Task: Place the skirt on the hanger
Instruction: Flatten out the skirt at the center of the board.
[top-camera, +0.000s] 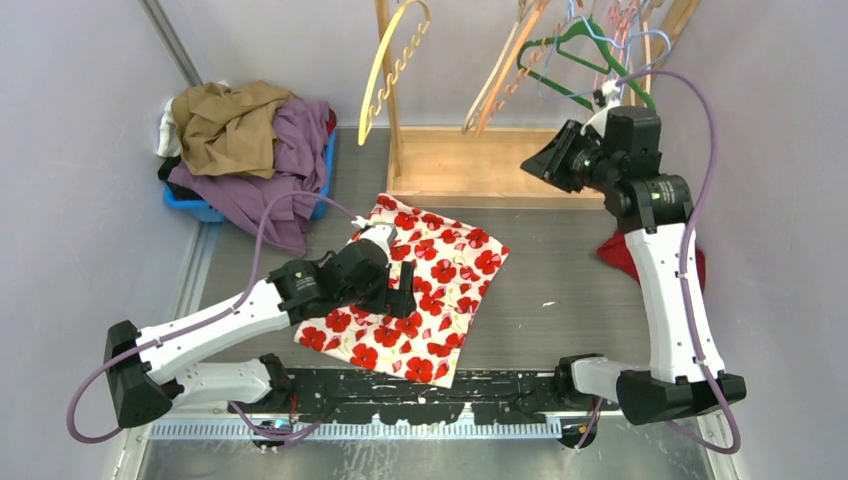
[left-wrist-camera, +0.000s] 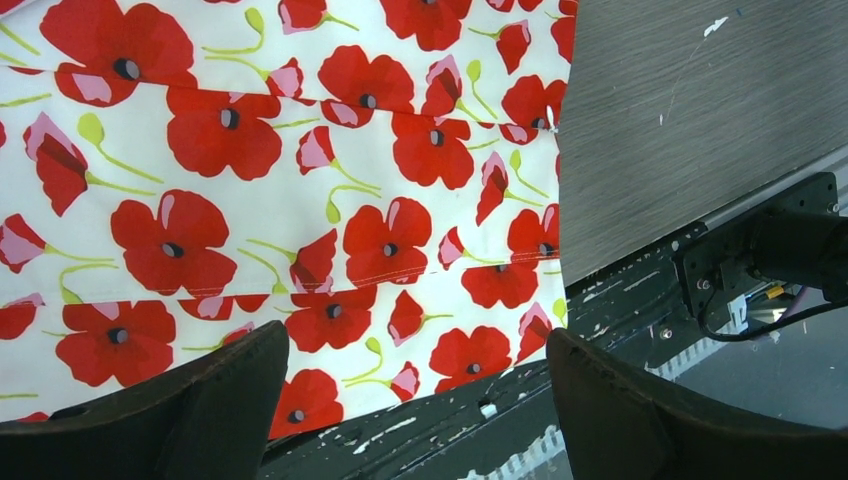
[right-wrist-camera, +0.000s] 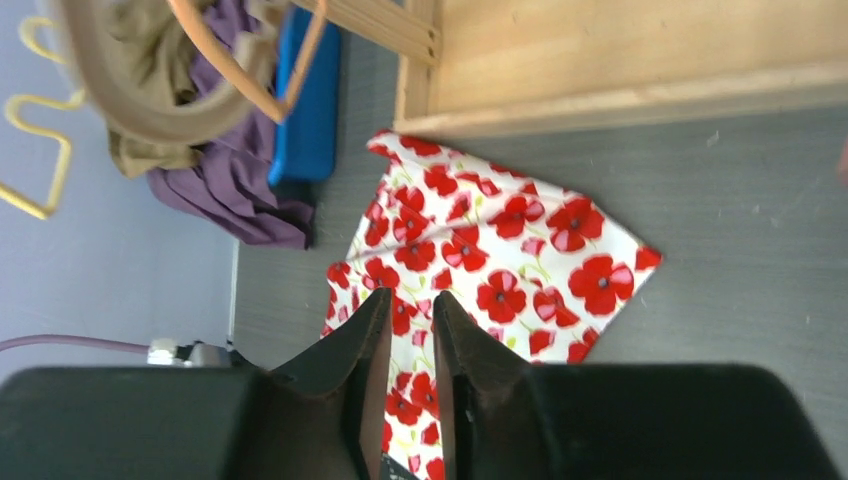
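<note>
- Left gripper (top-camera: 400, 288) spread wide above skirt (top-camera: 455, 280), pinching nothing.
- Right gripper (right-wrist-camera: 405, 312) nearly pressed together, thin slit, nothing between; raised by wooden rack (top-camera: 470, 165) at 1 o'clock.
- Skirt flat mid-table, long sides running 1 to 7 o'clock; near corner overlapping front rail (top-camera: 510, 385).
- Bare table (top-camera: 560, 290) at 3 o'clock.

Skirt (top-camera: 455, 270) flat on table (top-camera: 560, 295), left gripper (left-wrist-camera: 416, 340) above; basket (top-camera: 192, 206) behind-left, rack (top-camera: 480, 165) behind.
</note>
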